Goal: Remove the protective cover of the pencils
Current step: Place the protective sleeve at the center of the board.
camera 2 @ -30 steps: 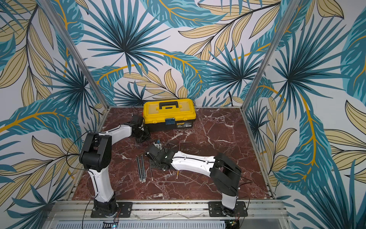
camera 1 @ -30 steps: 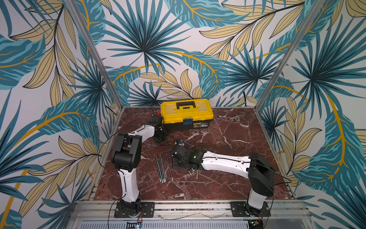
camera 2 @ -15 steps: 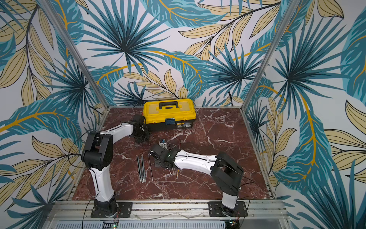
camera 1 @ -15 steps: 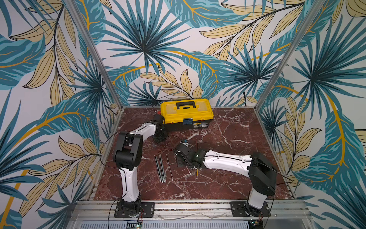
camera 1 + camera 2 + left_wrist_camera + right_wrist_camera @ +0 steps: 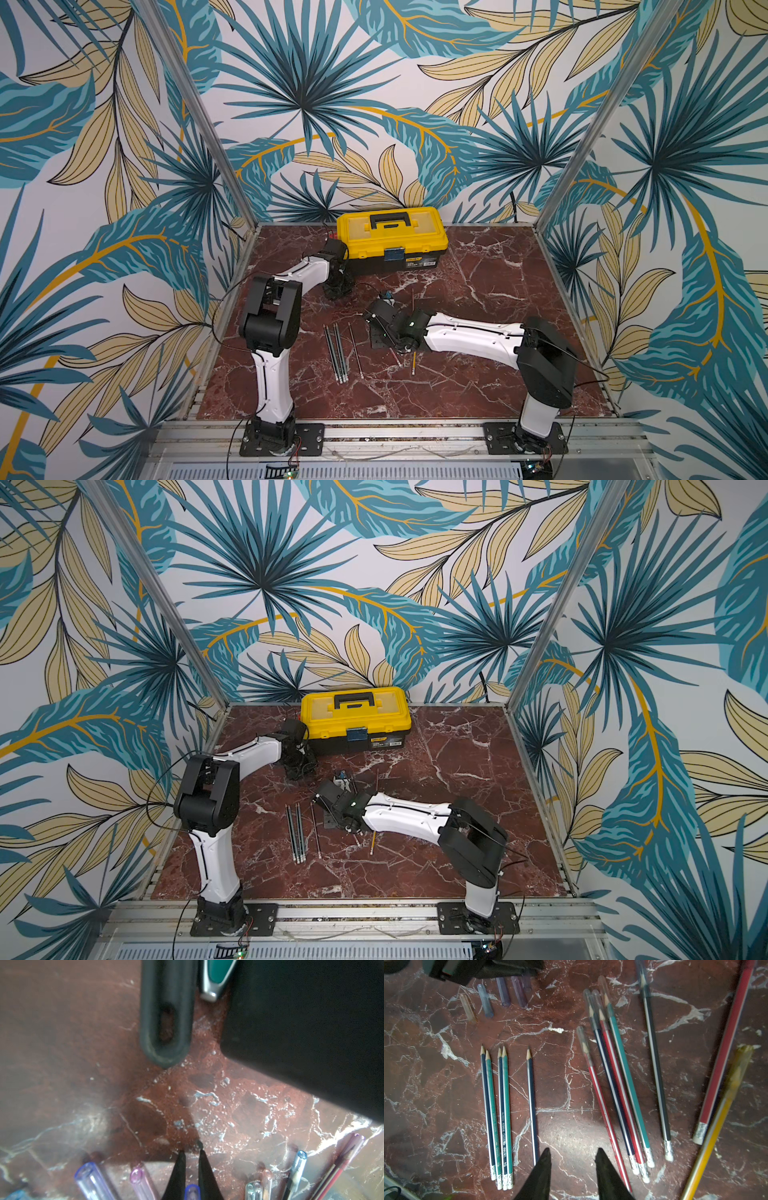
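Red-brown marble tabletop [image 5: 478, 386] w/ the pencils [image 5: 614, 1084] spread mid-table, out in front of the yellow toolbox [image 5: 390, 235]. Navy, green & red striped bodies plus one yellow pencil [image 5: 713, 1132], silver ferrules, pale erasers. Five lie bare-tipped, neat & parallel; most of the others have see-thru caps on their points. Protective cover [image 5: 484, 1000] bits already off are small clear-ish tubes, tinted blue/purple/peach, lying loose right by the left gripper [image 5: 190, 1157], jaws pressed together. Right gripper [image 5: 573, 1152] hangs btw the bare & capped groups, jaws apart, nothing in them.
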Available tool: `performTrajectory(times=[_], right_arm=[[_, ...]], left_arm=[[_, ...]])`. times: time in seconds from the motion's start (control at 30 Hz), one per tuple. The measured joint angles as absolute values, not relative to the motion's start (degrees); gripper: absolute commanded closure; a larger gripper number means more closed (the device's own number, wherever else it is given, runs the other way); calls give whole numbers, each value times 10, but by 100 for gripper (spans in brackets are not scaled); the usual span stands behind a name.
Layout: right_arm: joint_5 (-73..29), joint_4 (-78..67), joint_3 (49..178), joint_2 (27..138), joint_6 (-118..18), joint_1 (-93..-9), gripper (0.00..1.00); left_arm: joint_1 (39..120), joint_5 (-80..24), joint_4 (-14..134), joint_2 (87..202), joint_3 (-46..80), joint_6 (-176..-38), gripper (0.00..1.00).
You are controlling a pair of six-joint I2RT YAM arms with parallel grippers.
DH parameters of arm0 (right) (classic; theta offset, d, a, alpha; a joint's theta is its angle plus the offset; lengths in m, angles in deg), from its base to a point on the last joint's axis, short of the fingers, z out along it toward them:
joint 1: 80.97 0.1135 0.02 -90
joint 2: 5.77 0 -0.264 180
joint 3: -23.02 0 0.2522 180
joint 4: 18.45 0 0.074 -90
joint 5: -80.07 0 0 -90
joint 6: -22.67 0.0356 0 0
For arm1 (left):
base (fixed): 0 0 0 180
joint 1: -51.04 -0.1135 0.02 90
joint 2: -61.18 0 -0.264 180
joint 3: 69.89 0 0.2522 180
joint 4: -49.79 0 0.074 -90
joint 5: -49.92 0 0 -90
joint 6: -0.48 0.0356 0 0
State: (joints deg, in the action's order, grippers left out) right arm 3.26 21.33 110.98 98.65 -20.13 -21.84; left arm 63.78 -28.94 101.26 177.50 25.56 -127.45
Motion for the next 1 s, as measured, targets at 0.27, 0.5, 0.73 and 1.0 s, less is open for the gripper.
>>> performTrajectory(times=[0.27, 0.5, 0.73, 1.0], right_arm=[[55, 260, 1146, 1023, -220, -219, 73], [59, 286, 1163, 1056, -228, -223, 73], [57, 293, 1169, 1071, -229, -229, 74], [48, 296, 1178, 1087, -233, -232, 75]], left_arm=[[638, -289, 1014, 1775, 256, -1274, 83], [638, -292, 1015, 1775, 257, -1274, 80], [638, -296, 1017, 1775, 257, -1274, 85], [638, -301, 1020, 1775, 257, -1274, 89]])
